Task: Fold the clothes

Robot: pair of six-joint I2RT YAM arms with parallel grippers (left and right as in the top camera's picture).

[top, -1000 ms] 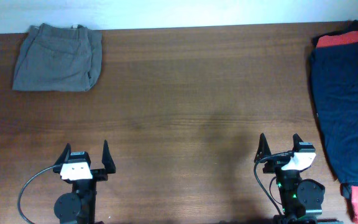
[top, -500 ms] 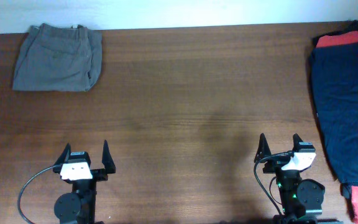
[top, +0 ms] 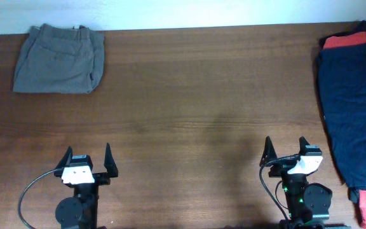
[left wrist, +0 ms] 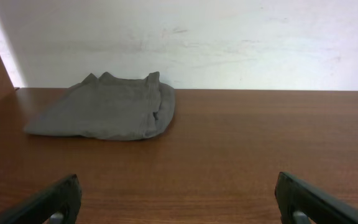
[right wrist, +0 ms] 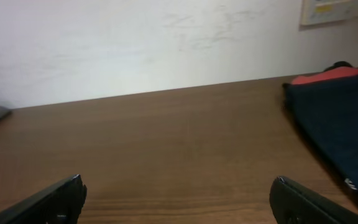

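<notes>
The dark navy blue cloth shorts [top: 354, 114] lie spread along the right edge of the brown wooden counter [top: 189, 95], with a red garment [top: 347, 40] peeking out at their far end. The left pincer [top: 88, 154] and right pincer [top: 286, 146] both stand wide open and empty at the near edge. The shorts look light, soft and limp, likely to sag and bunch, so pinching the waistband corners or a leg hem seems best; no container shows.
</notes>
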